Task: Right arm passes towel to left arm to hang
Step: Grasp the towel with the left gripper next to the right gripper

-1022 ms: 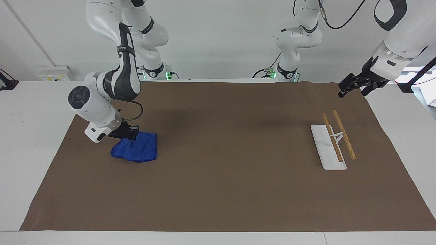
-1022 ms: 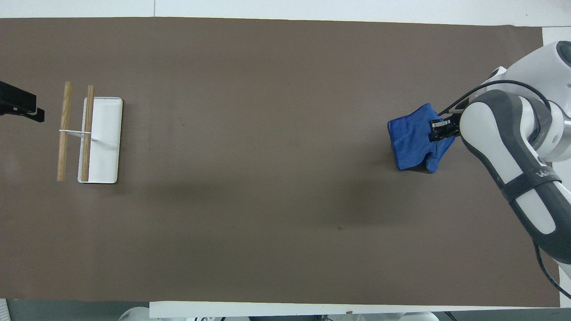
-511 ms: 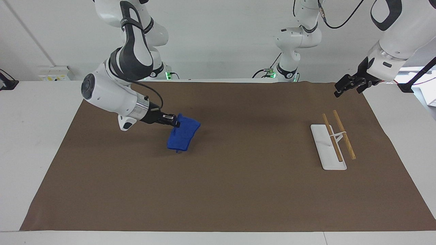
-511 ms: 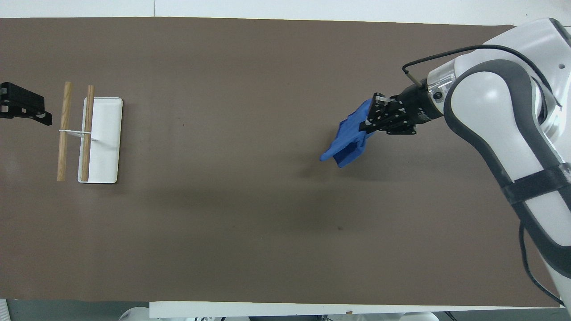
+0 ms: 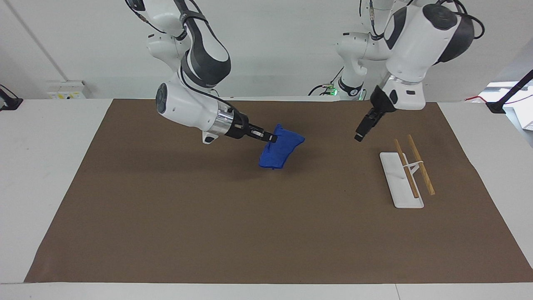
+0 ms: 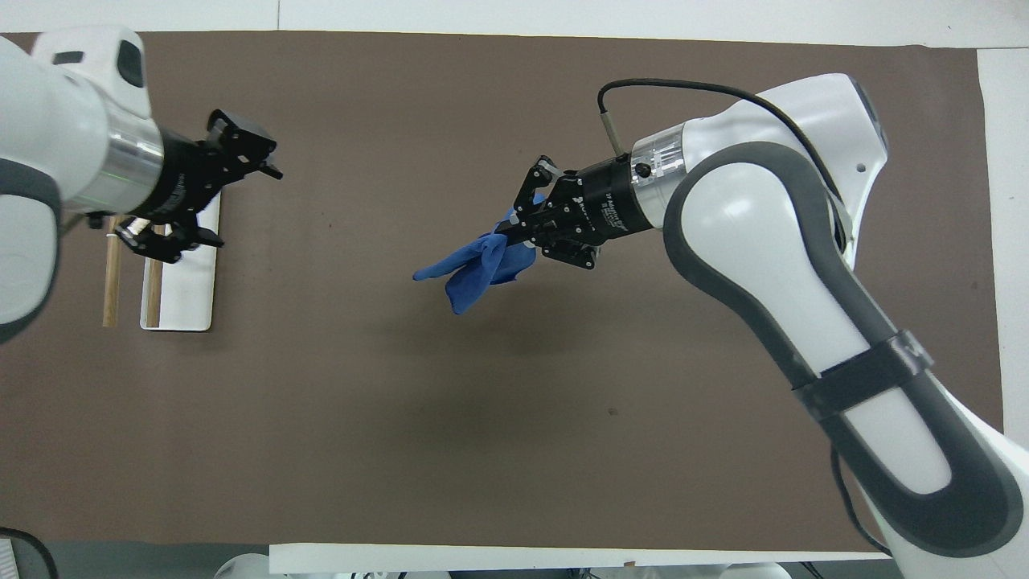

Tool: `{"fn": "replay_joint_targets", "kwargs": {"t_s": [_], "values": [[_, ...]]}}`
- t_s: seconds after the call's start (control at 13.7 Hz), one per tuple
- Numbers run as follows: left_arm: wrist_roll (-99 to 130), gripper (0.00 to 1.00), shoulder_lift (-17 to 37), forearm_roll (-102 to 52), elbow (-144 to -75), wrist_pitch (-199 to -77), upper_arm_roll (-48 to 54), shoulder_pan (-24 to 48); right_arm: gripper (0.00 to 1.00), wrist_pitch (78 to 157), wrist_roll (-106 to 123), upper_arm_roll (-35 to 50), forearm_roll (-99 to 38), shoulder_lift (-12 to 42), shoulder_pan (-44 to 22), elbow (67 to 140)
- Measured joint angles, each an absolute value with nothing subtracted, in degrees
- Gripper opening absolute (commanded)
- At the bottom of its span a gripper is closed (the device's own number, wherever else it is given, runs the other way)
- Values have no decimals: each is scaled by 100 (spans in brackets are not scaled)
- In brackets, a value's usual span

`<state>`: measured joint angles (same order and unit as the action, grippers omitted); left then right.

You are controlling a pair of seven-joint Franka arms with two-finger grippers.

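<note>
Both arms have swung inward: right gripper (image 5: 270,138) is clenching the towel (image 5: 280,151) above mid-mat, while left gripper (image 6: 241,185) is spreading open near the rack (image 5: 406,175). That thin corner pinch could slip mid-handover.

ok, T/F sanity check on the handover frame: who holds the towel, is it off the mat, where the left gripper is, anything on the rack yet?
1. The right gripper is shut on the towel. True.
2. The towel lies flat on the brown mat. False: it hangs in the air from the right gripper, over the middle of the mat.
3. The left gripper already grips the towel. False: it is open, apart from the towel, over the mat next to the rack.
4. Nothing hangs on the rack's wooden rods. True.
5. The rack stands toward the right arm's end of the table. False: it stands toward the left arm's end.
</note>
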<state>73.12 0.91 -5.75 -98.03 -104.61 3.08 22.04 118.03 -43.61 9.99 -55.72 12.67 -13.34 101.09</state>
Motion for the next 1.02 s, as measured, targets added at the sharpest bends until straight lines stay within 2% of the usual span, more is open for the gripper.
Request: {"fn": "replay_joint_targets", "kwargs": {"t_s": [0.15,0.36,0.51,0.73,0.8,0.88,0.95,1.02], "values": [[8616,95,96,-575,-10050,-10728,318,2631,0,12028,-4655,999,-5631,1284,-1508,10111],[9164,74,134,-574,-10356,-10839,318,2881,0,12049,-4780,999,-5670,1286,-1571,10112],[9183,72,230,-574,-10444,-10954,318,2892,0,12049,-4780,999,-5695,1287,-1587,10112],[9210,62,294,-574,-10615,-11271,318,2962,0,12049,-4781,999,-5700,1287,-1609,10112],[9231,54,302,-574,-10681,-11382,319,2991,0,12049,-4781,999,-5700,1287,-1609,10112],[9234,36,313,-574,-10726,-11466,319,3004,0,12049,-4781,998,-5700,1287,-1609,10112],[9236,9,325,-574,-10753,-11517,319,3008,0,12049,-4781,998,-5700,1287,-1609,10112],[9236,0,331,-574,-10762,-11531,318,3023,0,12055,-4781,998,-5700,1287,-1609,10112]]}}
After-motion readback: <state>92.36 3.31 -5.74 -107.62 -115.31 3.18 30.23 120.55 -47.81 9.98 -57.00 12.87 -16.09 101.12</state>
